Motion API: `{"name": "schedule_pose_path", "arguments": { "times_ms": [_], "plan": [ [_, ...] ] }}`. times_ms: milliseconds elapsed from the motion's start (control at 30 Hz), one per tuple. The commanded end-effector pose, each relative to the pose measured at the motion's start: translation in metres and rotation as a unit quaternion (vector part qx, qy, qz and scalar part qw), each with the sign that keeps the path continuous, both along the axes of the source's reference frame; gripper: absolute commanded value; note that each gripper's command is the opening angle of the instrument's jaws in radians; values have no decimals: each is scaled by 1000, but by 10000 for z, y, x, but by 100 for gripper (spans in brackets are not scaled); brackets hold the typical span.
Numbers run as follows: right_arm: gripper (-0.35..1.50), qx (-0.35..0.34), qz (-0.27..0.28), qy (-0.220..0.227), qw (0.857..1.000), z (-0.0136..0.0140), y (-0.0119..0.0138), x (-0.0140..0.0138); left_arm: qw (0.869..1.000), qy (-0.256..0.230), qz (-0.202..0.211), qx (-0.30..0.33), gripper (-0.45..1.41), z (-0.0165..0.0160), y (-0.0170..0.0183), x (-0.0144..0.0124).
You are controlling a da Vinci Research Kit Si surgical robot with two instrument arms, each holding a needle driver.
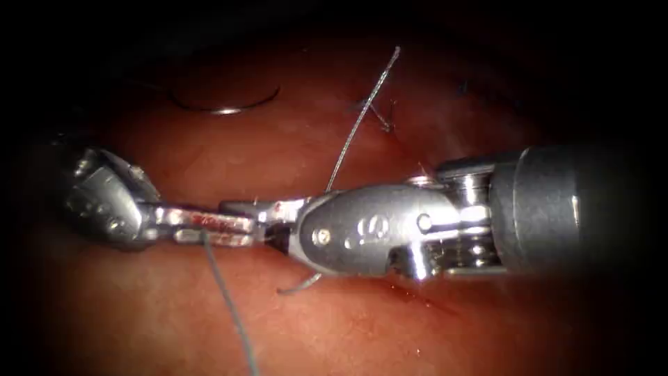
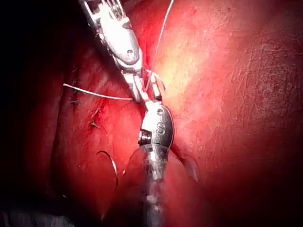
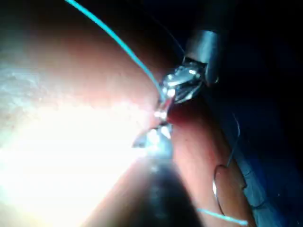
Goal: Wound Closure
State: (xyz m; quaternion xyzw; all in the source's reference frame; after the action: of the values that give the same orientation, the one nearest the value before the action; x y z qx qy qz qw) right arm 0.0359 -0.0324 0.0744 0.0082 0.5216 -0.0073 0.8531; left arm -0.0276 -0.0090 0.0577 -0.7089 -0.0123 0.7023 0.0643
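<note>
Left pincer (image 1: 229,226) gripped the thread (image 1: 229,306); right pincer (image 1: 275,209) clamped thread too; needle (image 1: 226,104) lay free on tissue (image 1: 417,327).

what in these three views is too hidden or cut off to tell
- Right tool: in the endoscope view its jaw tips overlap the left tool, so what they hold is unclear.
- Thread: runs off the endoscope view's lower edge.
- Needle: lies apart on the tissue; darkness dims but doesn't hide its curve.
- Right wrist view: glare washes out the tissue beside both tools.
</note>
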Motion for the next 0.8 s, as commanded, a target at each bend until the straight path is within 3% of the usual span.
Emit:
{"name": "schedule_pose_path", "arguments": {
  "times_ms": [33, 67, 100, 200, 333, 500, 600, 800],
  "plan": [
    [-35, 0, 3, 1, 1000, 7, 4, 5, 1000, 1, -3, 0, 54, 8, 2, -4],
    [-35, 2, 5, -1, 1000, 11, 6, 4, 1000, 5, -7, 6, 84, 7, 2, -5],
    [-35, 5, 10, -9, 1000, 16, 8, 3, 1000, 16, -16, 11, 101, 4, 2, -6],
    [-35, 22, 17, -30, 999, 26, 10, 2, 999, 42, -15, 7, 111, -2, -3, -10],
    [-35, 36, 23, -44, 998, 35, 15, 1, 997, 68, -17, -21, 111, -9, -10, -15],
    [-35, 45, 21, -63, 997, 48, 23, 5, 991, 118, -25, -56, 96, -24, -23, -22],
    [-35, 47, 15, -76, 996, 59, 20, 12, 977, 197, -33, -80, 84, -45, -33, -29],
    [-35, 49, 12, -87, 995, 65, 17, 14, 963, 249, -27, -97, 71, -65, -43, -36]
  ]
}}
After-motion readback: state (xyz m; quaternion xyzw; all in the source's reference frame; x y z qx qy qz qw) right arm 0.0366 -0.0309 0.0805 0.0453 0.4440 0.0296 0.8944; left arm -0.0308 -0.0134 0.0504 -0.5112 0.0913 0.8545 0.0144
